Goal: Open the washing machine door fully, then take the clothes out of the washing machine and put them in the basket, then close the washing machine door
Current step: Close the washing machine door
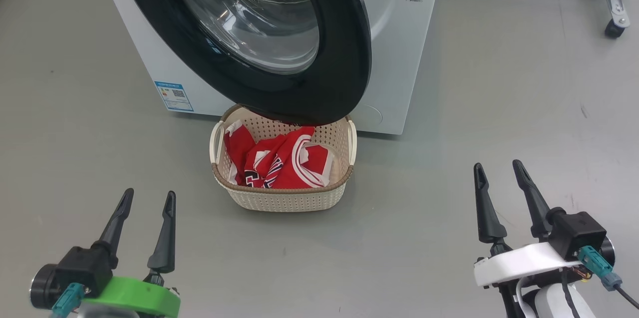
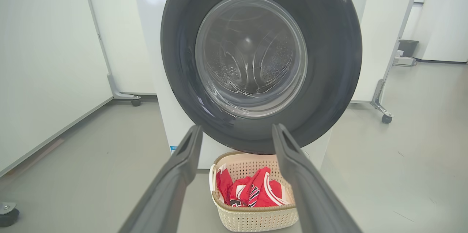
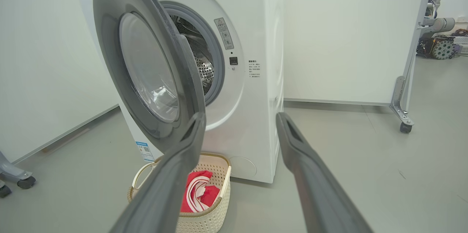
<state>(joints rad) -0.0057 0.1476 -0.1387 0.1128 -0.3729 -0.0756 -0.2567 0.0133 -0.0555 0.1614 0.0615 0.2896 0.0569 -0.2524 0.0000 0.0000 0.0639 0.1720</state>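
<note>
Clothes (image 1: 284, 163) lie in the basket (image 1: 282, 189) before the washing machine (image 1: 399, 58), on grey floor (image 1: 499, 108); my left gripper (image 1: 151, 192) and right gripper (image 1: 497, 163) gape empty

Lab with wheeled partitions (image 3: 347, 42)

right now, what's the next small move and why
Probably bring the open, empty right claw up to the free edge of the washing machine door and push it shut: the clothes already lie in the basket and the door stands ajar.
</note>
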